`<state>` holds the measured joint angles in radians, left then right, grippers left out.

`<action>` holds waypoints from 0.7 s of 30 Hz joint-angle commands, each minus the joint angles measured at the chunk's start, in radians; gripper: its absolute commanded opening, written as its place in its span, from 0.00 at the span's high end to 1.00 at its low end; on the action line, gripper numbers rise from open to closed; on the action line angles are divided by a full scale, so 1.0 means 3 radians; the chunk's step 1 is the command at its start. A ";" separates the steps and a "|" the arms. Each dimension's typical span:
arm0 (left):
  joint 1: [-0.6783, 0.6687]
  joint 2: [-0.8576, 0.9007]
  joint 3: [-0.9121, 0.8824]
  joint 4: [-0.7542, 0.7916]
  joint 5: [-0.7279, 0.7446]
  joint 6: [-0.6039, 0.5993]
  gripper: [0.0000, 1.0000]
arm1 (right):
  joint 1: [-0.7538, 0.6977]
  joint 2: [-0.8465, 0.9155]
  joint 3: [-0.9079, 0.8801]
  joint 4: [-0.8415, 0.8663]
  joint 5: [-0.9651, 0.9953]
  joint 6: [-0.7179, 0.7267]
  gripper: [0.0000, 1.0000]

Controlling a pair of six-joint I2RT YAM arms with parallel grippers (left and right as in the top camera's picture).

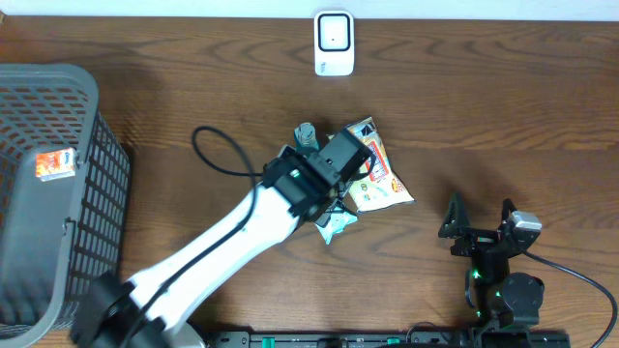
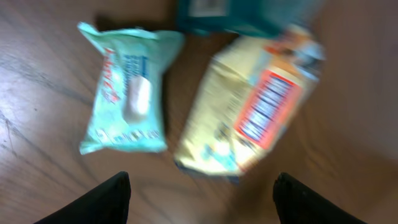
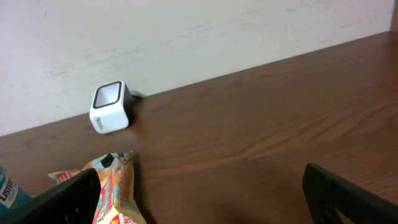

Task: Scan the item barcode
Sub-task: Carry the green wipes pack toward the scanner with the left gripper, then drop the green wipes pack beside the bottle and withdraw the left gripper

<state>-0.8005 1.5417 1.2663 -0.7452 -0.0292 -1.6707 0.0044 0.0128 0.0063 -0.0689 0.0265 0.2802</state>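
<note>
Likely pickup step: left hand (image 2: pixel 202 180) hovers spread, empty, over the yellow packet (image 2: pixel 249 106) near the scanner (image 1: pixel 334 43). Next, pinch it.

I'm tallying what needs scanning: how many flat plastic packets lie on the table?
2: a mint-green plastic packet beside a yellow plastic packet with an orange label, both under the left arm. The arm may hide others.
</note>
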 commanded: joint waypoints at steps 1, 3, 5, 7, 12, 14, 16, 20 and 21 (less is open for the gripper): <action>-0.0014 -0.0362 0.0009 -0.0004 -0.0057 0.0305 0.27 | 0.0010 -0.0014 -0.0003 -0.0009 0.0029 -0.0028 0.01; -0.0014 -0.0518 0.0009 -0.0006 -0.0117 0.0473 0.27 | 0.0010 -0.0014 -0.0003 -0.0010 0.0029 -0.0028 0.01; -0.0014 -0.0657 0.0009 -0.0003 -0.0242 0.0707 0.27 | 0.0010 -0.0014 -0.0003 -0.0010 0.0029 -0.0027 0.01; -0.0010 -0.0787 0.0009 0.0015 -0.0488 0.0978 0.27 | 0.0010 -0.0014 -0.0003 -0.0009 0.0029 -0.0027 0.01; -0.0004 -0.1100 0.0009 0.0500 -0.1026 0.2475 0.08 | 0.0010 -0.0014 -0.0003 -0.0010 0.0029 -0.0028 0.01; -0.0004 -0.1242 0.0013 0.0757 -0.1250 0.3227 0.02 | 0.0010 -0.0014 -0.0003 -0.0010 0.0029 -0.0028 0.01; -0.0004 -0.1390 0.0025 0.0900 -0.1662 0.3736 0.02 | 0.0010 -0.0014 -0.0003 -0.0009 0.0029 -0.0028 0.01; 0.0067 -0.1696 0.0034 0.1064 -0.3029 0.4081 0.02 | 0.0010 -0.0014 -0.0003 -0.0010 0.0029 -0.0028 0.01; 0.0116 -0.1748 0.0034 0.1099 -0.3271 0.4100 0.02 | 0.0010 -0.0014 -0.0003 -0.0009 0.0029 -0.0028 0.01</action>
<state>-0.7982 1.0790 1.2652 -0.4397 -0.5949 -0.6476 0.0044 0.0128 0.0063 -0.0685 0.0269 0.2802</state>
